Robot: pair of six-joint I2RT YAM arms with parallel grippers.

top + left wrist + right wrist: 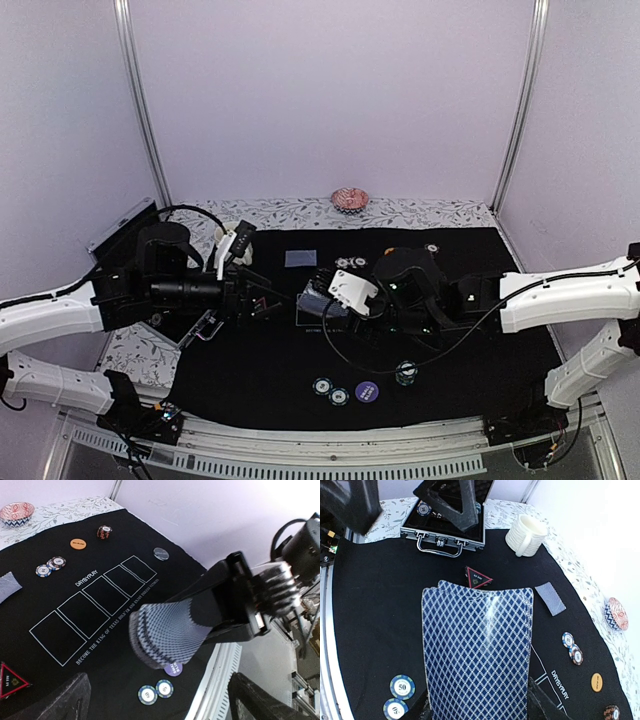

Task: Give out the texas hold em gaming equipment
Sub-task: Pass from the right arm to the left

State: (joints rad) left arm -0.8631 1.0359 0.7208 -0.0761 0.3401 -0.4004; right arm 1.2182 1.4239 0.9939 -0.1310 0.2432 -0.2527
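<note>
My right gripper [477, 707] is shut on a deck of blue-backed playing cards [477, 650] and holds it above the mat's middle [322, 300]. My left gripper [160, 690] is open and empty, its jaws wide apart just short of the deck [165, 632]. One card [550, 598] lies face down on the mat. The red-outlined black triangle [477, 577] lies to the left of the deck. A purple button [173, 669] and two chips [155, 692] lie near the front edge. An orange button [77, 543], a grey-black button [160, 553] and more chips [50, 566] lie farther off.
A black mat [480, 360] with printed card outlines [95, 605] covers the table. A metal case [445, 532] and the cream mug [526, 535] stand at the left. The pink ruffled dish [350, 198] sits at the back.
</note>
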